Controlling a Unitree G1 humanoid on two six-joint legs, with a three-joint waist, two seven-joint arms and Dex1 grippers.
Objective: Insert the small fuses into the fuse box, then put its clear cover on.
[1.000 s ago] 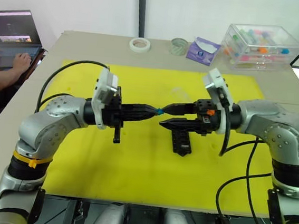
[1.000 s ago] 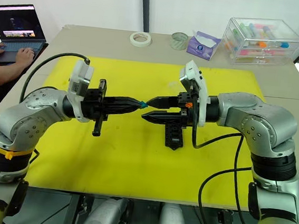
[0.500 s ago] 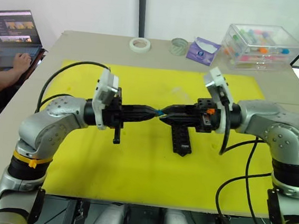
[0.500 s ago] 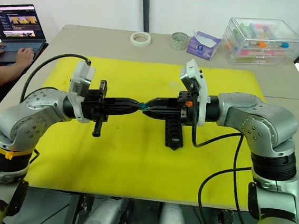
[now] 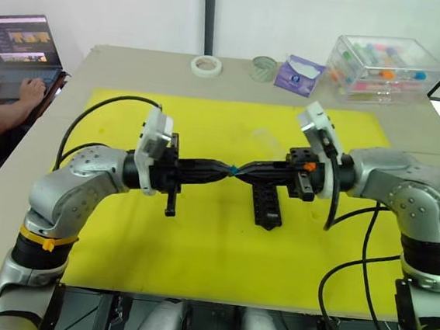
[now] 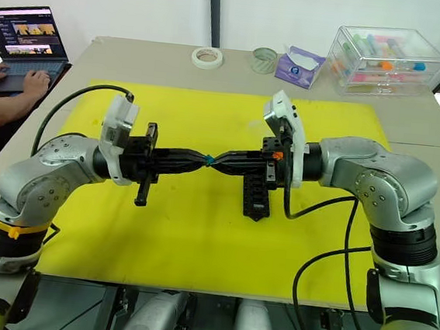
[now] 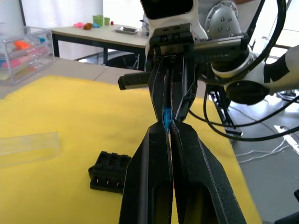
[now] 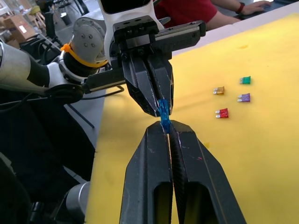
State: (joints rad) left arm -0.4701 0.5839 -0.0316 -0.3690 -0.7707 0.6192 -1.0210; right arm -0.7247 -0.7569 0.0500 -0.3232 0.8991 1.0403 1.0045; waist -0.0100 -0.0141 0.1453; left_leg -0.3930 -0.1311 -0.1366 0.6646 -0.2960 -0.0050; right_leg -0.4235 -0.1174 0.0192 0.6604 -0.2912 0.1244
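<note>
Above the yellow mat my two grippers meet tip to tip. A small blue fuse is pinched between them. The left gripper is shut on one end of it and the right gripper is shut on the other end. The right wrist view shows the blue fuse standing between both sets of fingertips. The black fuse box lies on the mat just below the right gripper. The clear cover lies flat on the mat beyond it. Several other small fuses, red, orange, purple and green, lie loose on the mat.
At the table's far edge are a tape roll, a glass jar, a purple packet and a large clear storage case. A person's hands rest on a laptop at the far left.
A second ago the right gripper stood open around the fuse held by the left gripper; it has since shut on the fuse's free end. The left arm has sunk slightly.
</note>
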